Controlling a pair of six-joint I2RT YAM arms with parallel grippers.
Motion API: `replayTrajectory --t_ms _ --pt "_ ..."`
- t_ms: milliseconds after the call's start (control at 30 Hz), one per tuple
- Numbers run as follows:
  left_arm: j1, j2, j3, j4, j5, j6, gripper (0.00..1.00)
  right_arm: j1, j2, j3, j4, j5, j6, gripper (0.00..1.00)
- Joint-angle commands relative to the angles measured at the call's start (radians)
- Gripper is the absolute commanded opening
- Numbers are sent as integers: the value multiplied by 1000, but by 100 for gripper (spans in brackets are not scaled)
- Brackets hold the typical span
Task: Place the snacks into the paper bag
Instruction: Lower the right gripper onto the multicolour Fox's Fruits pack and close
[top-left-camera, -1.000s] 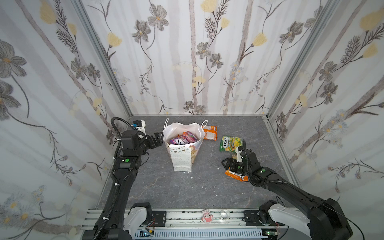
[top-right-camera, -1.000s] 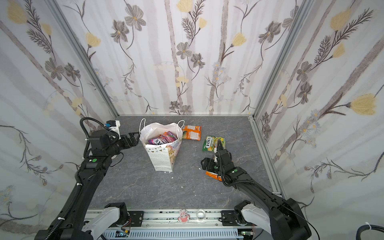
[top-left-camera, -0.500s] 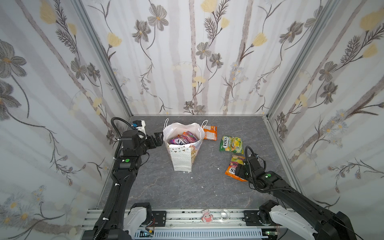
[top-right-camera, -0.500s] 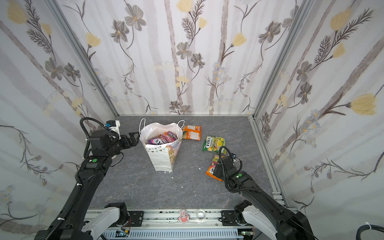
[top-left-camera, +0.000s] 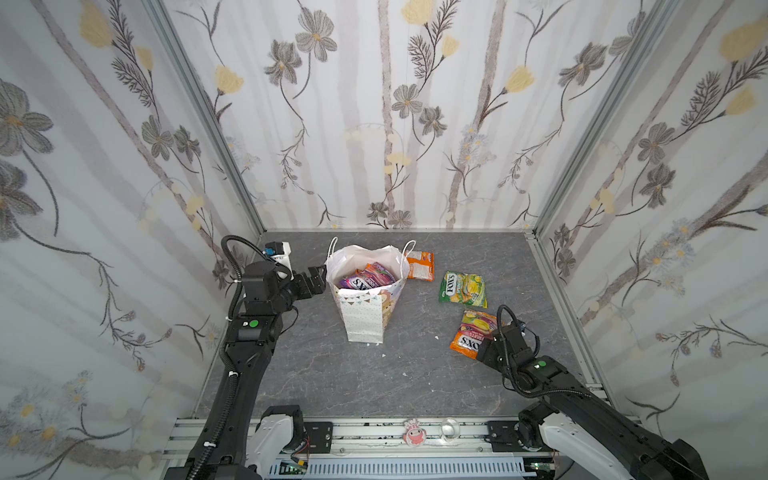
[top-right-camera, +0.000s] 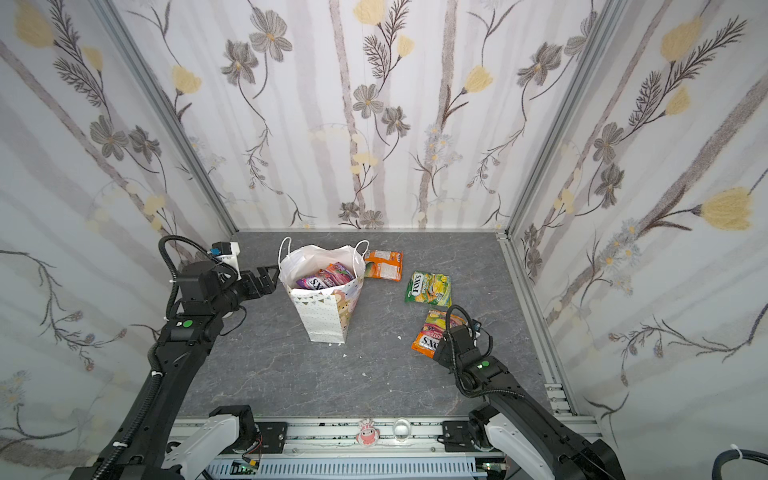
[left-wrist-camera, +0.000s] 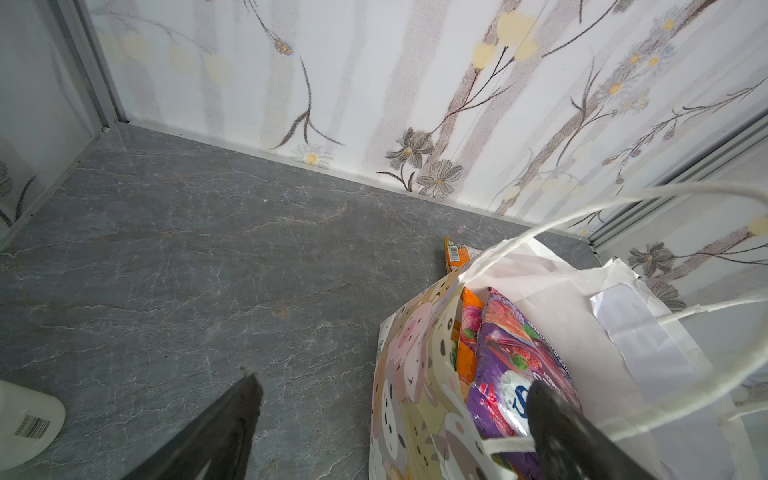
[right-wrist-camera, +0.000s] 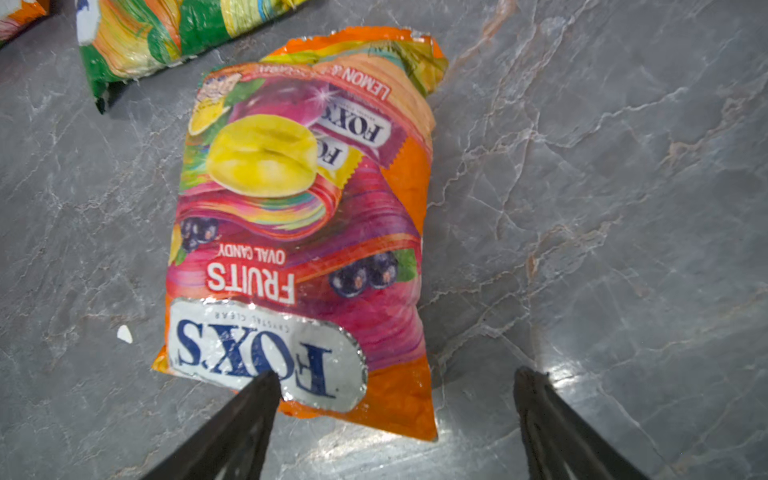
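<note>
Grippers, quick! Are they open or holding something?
Left gripper: open, empty, at the paper bag's rim.
Right gripper: open, empty, over the orange packet's end.

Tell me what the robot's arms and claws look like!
The left arm and right arm are black and jointed, on white bases. Each wears a green dot and a looping black cable. The left gripper and right gripper each have two thin, dark, pointed fingers.

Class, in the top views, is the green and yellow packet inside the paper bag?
No, the green and yellow packet lies flat on the table, apart from the paper bag.
</note>
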Motion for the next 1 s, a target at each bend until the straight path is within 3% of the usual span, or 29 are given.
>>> replayTrajectory --t_ms 0,533,867,967 --pt "0 -24 -26 10 14 18 100 -4 -1 -11 62 -45 14 84" --pt "1 -45 -45 22 -29 21 100 -74 -40 -93 166 -168 -45 63" --pt "0 -44 -50 27 -15 15 100 -105 -76 -129 187 -183 -54 42" --pt "0 -45 -43 22 -26 14 100 -110 -94 -129 184 -190 -55 29"
